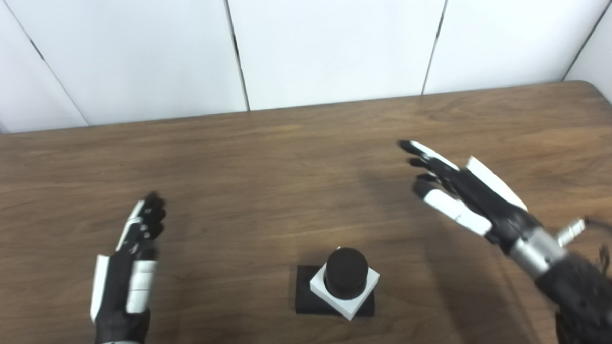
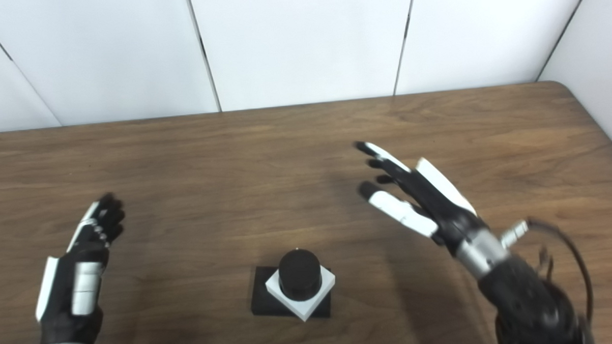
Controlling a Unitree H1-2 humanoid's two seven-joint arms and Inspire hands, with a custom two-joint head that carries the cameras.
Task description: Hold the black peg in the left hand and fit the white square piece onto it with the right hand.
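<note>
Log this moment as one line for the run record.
white square piece: seated on black peg, standing on table | left robot hand: open, apart | right robot hand: open, apart

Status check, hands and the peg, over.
Left robot hand open, right robot hand open, both empty. White square piece already around black peg, on table. Nothing obstructing.

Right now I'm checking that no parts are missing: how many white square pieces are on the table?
1. The white square piece sits around the black peg on its black base, near the table's front edge, between both open hands. None seems hidden.
</note>
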